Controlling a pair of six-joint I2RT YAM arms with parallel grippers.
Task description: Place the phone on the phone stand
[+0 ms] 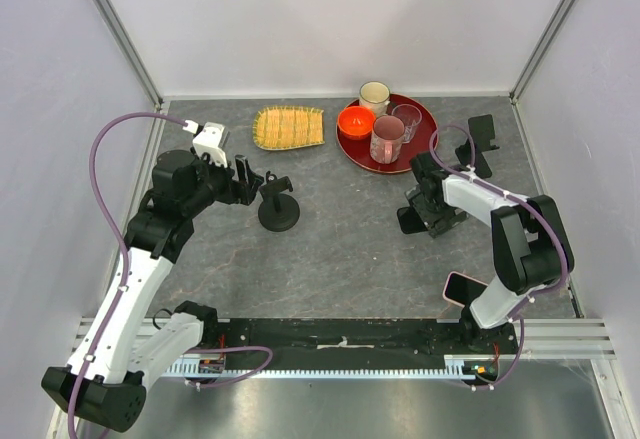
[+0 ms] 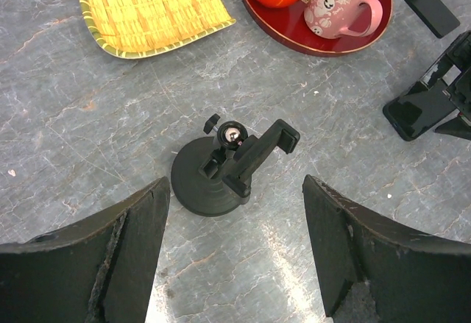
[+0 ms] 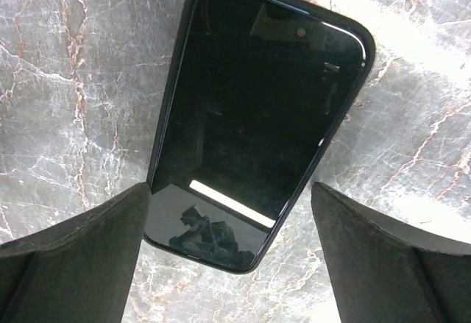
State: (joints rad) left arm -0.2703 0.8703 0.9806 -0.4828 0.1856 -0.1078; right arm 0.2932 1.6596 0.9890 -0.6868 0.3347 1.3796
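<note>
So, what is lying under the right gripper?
A black phone lies flat on the grey table, screen up, below the open right gripper. One of the fingers hides part of its near edge; what is beneath the phone cannot be seen.

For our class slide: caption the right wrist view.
Open right claw above a black phone lying flat on the table.

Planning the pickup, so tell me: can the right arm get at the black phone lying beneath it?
Probably yes: the right pincer hangs open directly over the phone, which lies flat on the table with nothing covering it or crowding its sides.
</note>
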